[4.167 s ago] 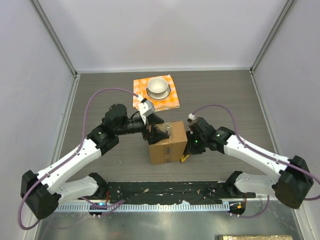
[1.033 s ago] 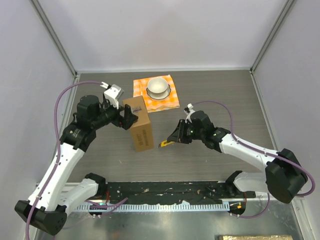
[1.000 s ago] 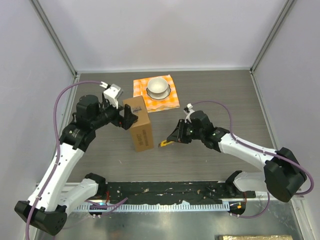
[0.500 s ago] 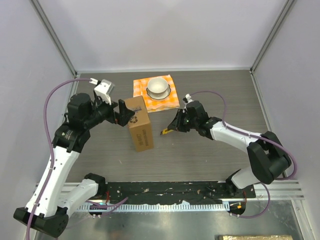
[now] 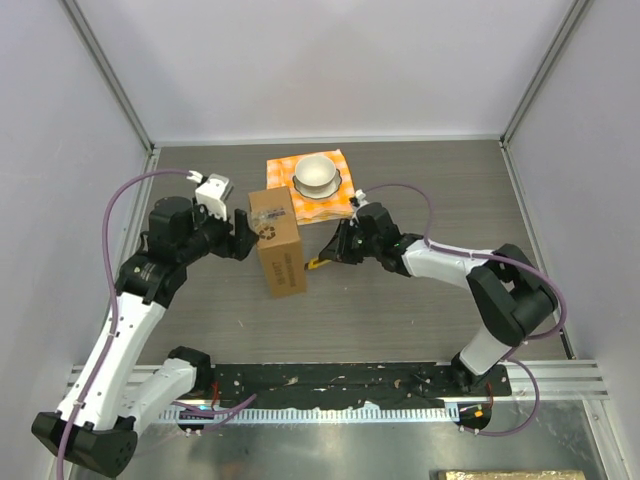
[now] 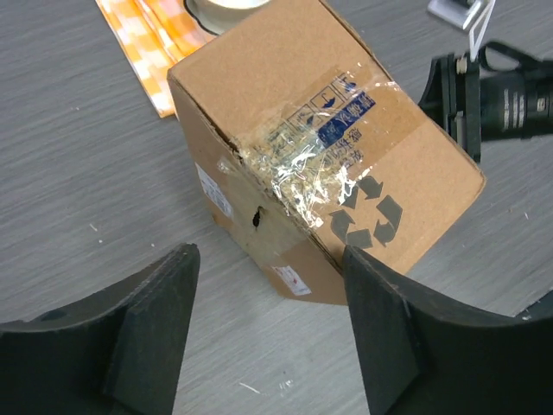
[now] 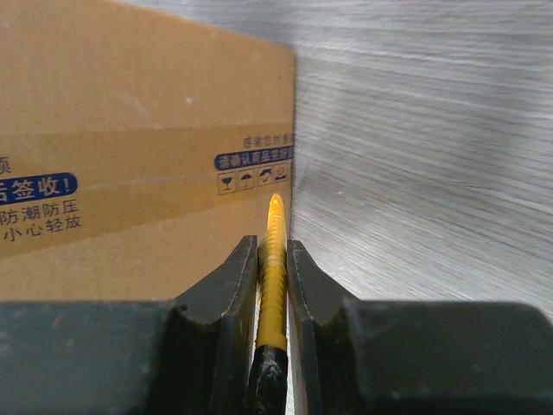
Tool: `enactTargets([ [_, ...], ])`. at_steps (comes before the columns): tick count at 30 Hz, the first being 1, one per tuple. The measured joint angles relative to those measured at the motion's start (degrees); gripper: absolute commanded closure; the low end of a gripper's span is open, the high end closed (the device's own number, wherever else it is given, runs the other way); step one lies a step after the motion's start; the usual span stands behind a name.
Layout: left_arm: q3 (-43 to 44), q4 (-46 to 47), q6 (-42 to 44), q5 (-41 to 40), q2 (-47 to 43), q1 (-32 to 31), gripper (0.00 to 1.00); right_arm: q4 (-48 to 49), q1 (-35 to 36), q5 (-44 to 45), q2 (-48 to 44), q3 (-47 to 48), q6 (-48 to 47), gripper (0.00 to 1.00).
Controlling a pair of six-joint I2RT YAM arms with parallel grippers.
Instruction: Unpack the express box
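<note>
Cardboard, taped shut: the express box (image 5: pixel 278 242) stands mid-table, left gripper (image 5: pixel 240 233) spread wide at its 9 o'clock, right gripper (image 5: pixel 338 247) clamping a yellow cutter (image 5: pixel 318 263) at 3 o'clock. Slicing the tape likely comes next.

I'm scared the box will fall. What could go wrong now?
The left gripper is open, not holding the express box, so a push from the yellow tool in the right gripper might slide or tip it. The bowl sits just behind, so the box could bump it.
</note>
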Motion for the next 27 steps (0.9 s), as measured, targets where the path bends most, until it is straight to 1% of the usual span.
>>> enactTargets([
  [6, 0.07, 4.74, -0.11, 0.09, 3.04, 0.26, 0.33, 4.17, 4.0, 1.16, 2.6, 0.61, 2.21, 0.99],
  [10, 0.07, 8.41, -2.21, 2.23, 4.37, -1.27, 0.33, 6.97, 6.64, 1.33, 4.07, 0.46, 4.68, 0.99],
  [13, -0.09, 10.01, -4.9, 5.62, 5.51, -2.93, 0.33, 9.38, 8.22, 0.11, 4.37, -0.31, 6.71, 0.99],
  [15, -0.66, 10.36, -6.45, 7.69, 5.97, -3.76, 0.34, 9.6, 8.48, -0.39, 4.24, -0.46, 7.08, 0.99],
  [17, -1.4, 10.49, -7.87, 9.62, 6.01, -4.46, 0.37, 6.69, 8.28, -1.01, 2.78, -0.61, 6.62, 0.99],
  [19, -1.57, 10.4, -8.28, 10.93, 5.92, -4.96, 0.37, 2.56, 7.61, -1.4, -1.86, -2.38, 5.7, 0.99],
  [22, -1.79, 10.12, -8.74, 12.22, 5.88, -5.44, 0.37, -6.97, 6.84, -0.11, -16.04, -7.8, 4.09, 0.99],
  [25, -2.86, 9.97, -9.68, 13.64, 5.9, -6.25, 0.37, -18.82, 6.82, 3.89, -30.53, -10.36, 3.17, 0.99],
  [27, -3.61, 9.92, -10.64, 14.36, 6.03, -6.69, 0.37, -27.02, 6.86, 7.69, -38.16, -9.86, 3.06, 0.99],
])
